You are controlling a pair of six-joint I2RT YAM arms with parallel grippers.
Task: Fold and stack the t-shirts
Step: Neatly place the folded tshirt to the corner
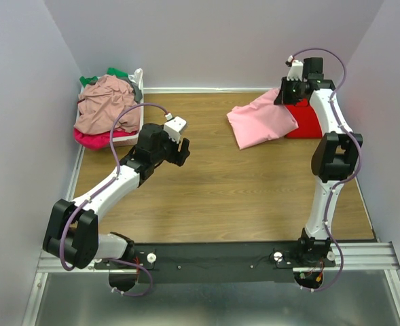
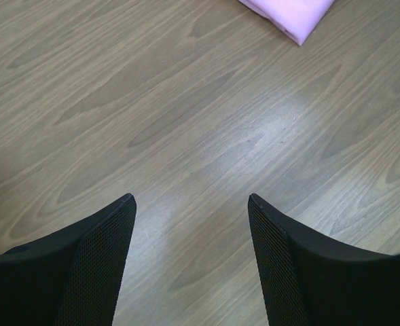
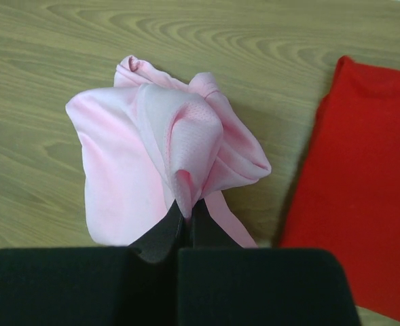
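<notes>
A light pink t-shirt (image 1: 261, 121) lies folded at the table's back right, its right edge lifted. My right gripper (image 1: 286, 93) is shut on a pinched fold of it, seen in the right wrist view (image 3: 188, 210) with the pink cloth (image 3: 152, 149) bunched ahead of the fingers. A bright red t-shirt (image 1: 307, 121) lies flat just right of the pink one and shows in the right wrist view (image 3: 362, 190). My left gripper (image 1: 180, 151) is open and empty over bare wood at centre left (image 2: 191, 204). A corner of the pink shirt (image 2: 291, 15) shows far ahead.
A white basket (image 1: 136, 102) at the back left holds a heap of dusty rose (image 1: 104, 105), magenta (image 1: 94, 138) and green (image 1: 117, 72) shirts. Walls close in on the left, back and right. The brown wood tabletop (image 1: 220, 183) spans the middle.
</notes>
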